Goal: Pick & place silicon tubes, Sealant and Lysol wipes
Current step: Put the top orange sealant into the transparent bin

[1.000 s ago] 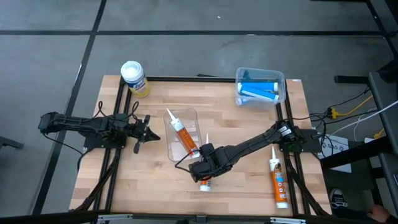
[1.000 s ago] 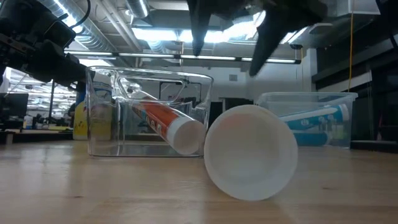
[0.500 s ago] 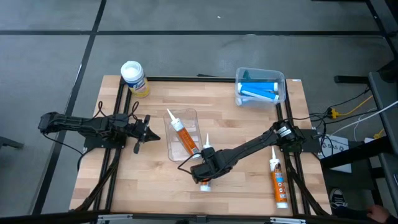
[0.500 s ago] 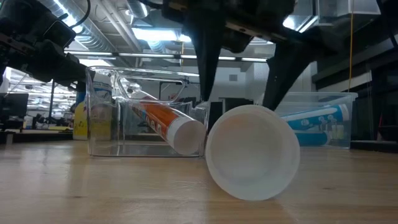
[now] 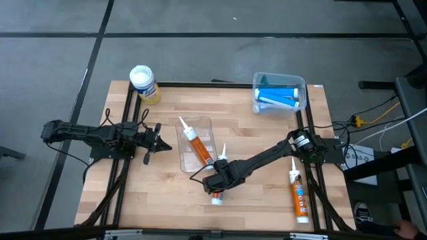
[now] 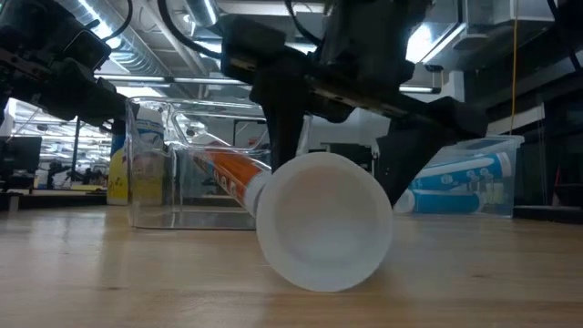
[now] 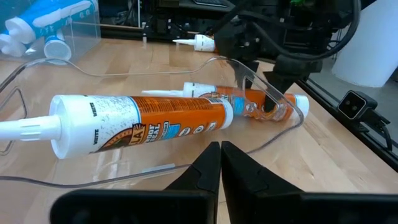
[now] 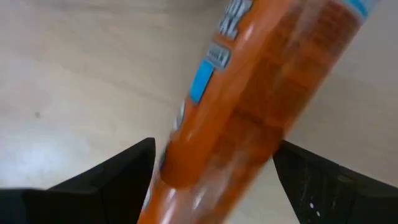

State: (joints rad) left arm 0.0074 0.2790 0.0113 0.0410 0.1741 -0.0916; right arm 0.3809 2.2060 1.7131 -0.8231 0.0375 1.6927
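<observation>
Dropping over the loose orange tube [image 5: 219, 179] near the worktop's [image 5: 253, 133] middle, the right claw [image 5: 217, 187] has come down from hovering above it a second ago to straddling it now. In the low view its dark fingers [image 6: 278, 118] reach down on both sides of the tube's white end, which has shifted a little toward that camera's left. The right wrist view shows the orange body filling the gap, with the fingers spread wide on either side and not yet pressing it. I judge the pick is at the closing step: a squeeze should secure the tube for a lift into the clear tray [image 5: 197, 137] at about 11 o'clock from it, where another orange tube [image 5: 195, 143] already lies.

The left claw [image 5: 160, 142], pressed together and empty, waits at 9 o'clock of the tray. The yellow wipes canister [image 5: 144, 84] stands untouched at the worktop's 11 o'clock corner. A third orange tube [image 5: 298, 193] lies toward 4 o'clock, and blue tubes [image 5: 277, 99] rest in the bin [image 5: 279, 79] at 1 o'clock.
</observation>
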